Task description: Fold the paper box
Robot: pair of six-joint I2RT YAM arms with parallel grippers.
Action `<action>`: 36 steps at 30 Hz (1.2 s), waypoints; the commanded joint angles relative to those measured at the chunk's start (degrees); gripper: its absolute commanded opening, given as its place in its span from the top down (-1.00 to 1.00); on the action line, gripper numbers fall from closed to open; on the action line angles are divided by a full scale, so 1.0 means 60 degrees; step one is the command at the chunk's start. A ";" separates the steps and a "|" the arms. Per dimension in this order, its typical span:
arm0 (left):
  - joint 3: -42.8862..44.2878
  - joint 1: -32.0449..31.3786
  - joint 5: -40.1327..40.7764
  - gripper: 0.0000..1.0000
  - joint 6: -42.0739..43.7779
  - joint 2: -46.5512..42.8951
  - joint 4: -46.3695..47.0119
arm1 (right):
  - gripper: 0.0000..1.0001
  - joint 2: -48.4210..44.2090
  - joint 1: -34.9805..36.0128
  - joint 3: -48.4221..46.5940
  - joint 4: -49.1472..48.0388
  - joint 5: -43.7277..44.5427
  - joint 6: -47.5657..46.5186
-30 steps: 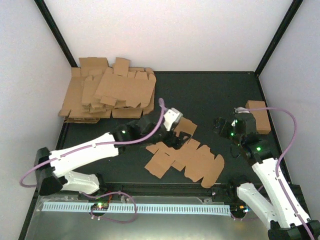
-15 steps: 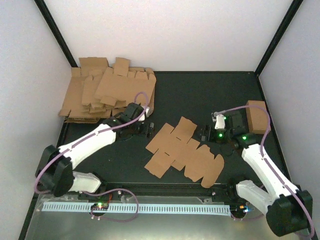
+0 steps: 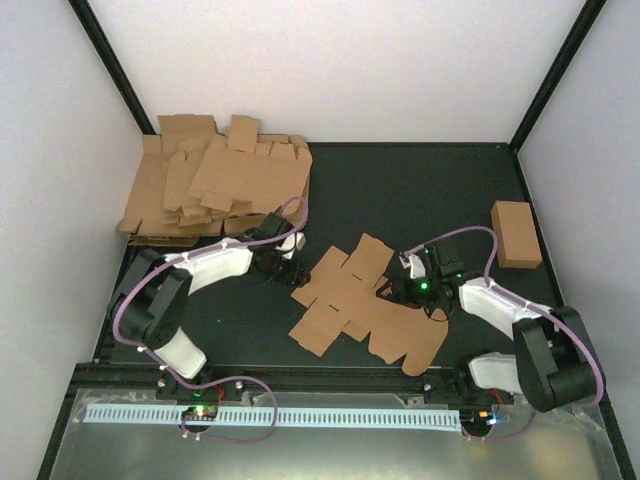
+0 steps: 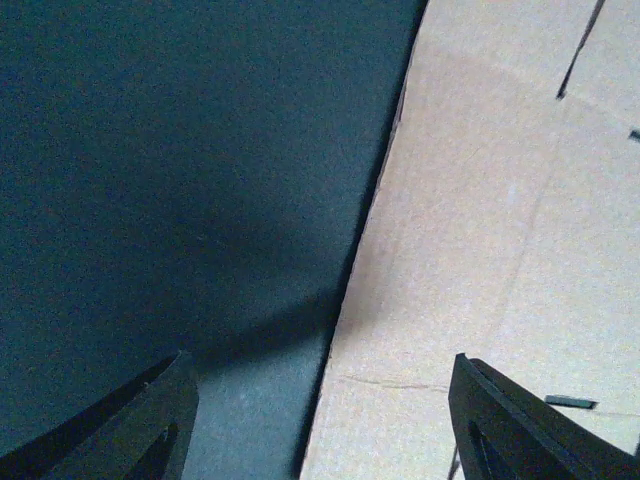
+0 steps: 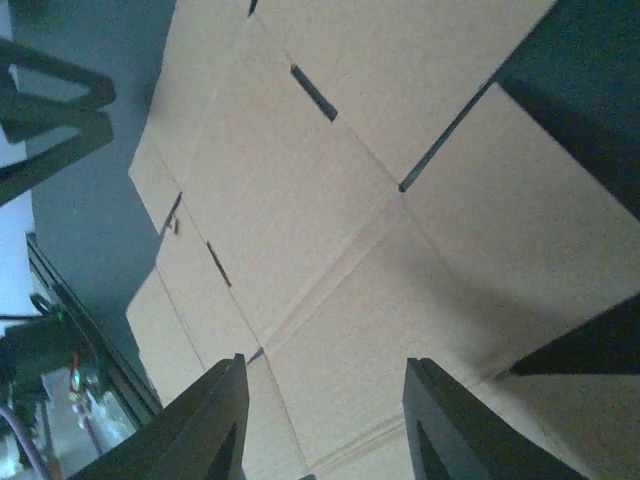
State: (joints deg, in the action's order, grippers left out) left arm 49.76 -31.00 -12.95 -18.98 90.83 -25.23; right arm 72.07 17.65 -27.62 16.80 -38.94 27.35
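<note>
Left gripper point(image 4: 320, 355) and right gripper point(image 5: 325, 360) gape, empty, over the flat paper box point(image 3: 365, 305); pinch flaps beside creases.

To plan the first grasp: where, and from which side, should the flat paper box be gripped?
Probably the paper box at its left edge, coming low from the left: it lies flat on the table, so only an edge gives the jaws both faces.

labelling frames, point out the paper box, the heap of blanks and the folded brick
paper box point(image 3: 362, 316), top external view, middle panel
heap of blanks point(image 3: 215, 185), top external view, top sheet
folded brick point(image 3: 516, 235), top external view, top face
</note>
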 commanded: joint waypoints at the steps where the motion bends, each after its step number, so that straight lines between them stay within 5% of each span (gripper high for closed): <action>1: 0.0343 0.0085 -0.0918 -0.42 0.0360 0.0717 0.0311 | 0.17 0.0427 0.0141 0.0235 -0.1040 -0.0532 -0.0038; 5: 0.0344 0.0105 -0.1235 -0.41 0.0347 0.1060 0.0517 | 0.42 0.0867 0.0150 0.0450 -0.1405 -0.0531 -0.0060; 19: 0.0325 0.0197 -0.3326 -0.04 0.0094 0.1452 0.1284 | 0.60 0.1962 0.0149 0.0694 -0.2064 -0.0367 -0.0169; 36: -0.0551 0.0286 -0.3143 0.96 0.0044 -0.0082 0.2034 | 0.52 0.1268 0.0149 0.0327 -0.1806 -0.0173 -0.0473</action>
State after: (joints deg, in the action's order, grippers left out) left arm 48.12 -29.21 -31.53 -18.22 93.54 -16.14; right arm 81.89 18.31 -24.40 5.74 -41.71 25.80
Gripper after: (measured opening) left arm 0.043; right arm 0.218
